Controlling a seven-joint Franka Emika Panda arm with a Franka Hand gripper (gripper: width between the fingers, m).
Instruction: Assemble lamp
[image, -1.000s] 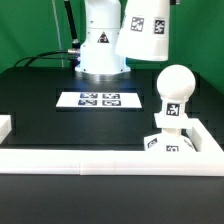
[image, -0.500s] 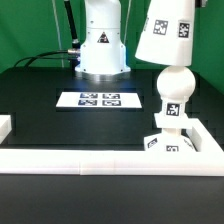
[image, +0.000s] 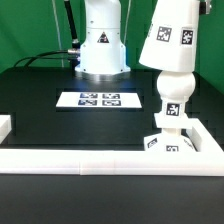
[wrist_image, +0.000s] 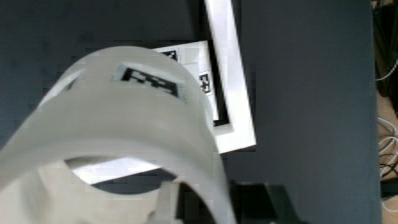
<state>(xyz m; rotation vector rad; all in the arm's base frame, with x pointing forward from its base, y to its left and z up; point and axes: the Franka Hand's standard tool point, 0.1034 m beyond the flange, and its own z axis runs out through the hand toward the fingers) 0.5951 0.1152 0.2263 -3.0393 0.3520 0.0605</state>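
**Shade drops over the top of the bulb**

Half a second ago the shade (image: 172, 38) hung tilted above the bulb (image: 171, 92), with the whole round ball showing under its rim. Now it has come lower and further toward the exterior view's right, and its wide lower edge covers the crown of the bulb, so only the lower part of the ball and its neck show. 1 second ago it was higher still and off toward the exterior view's left. The shade leans a little, its narrow end up at the picture's top edge.

The bulb stands upright on the base (image: 168, 139), which sits in the corner of the white rail (image: 100, 157) at the exterior view's right. Bulb and base have not moved. The marker board (image: 99, 99) lies flat on the black table (image: 40, 105) in front of the robot arm's pedestal (image: 102, 45).

Labels: 2 black-and-white square tags show on the shade, 1 on the bulb, more on the base and the marker board; none carries readable writing. A dark triangular label sits on the pedestal, too small to read.

From the wrist view the shade (wrist_image: 125, 130) fills the lower left of the frame, 1 tag facing up. A dark part of the gripper shows at the shade's top edge in the exterior view, its fingers nearly closed on the shade
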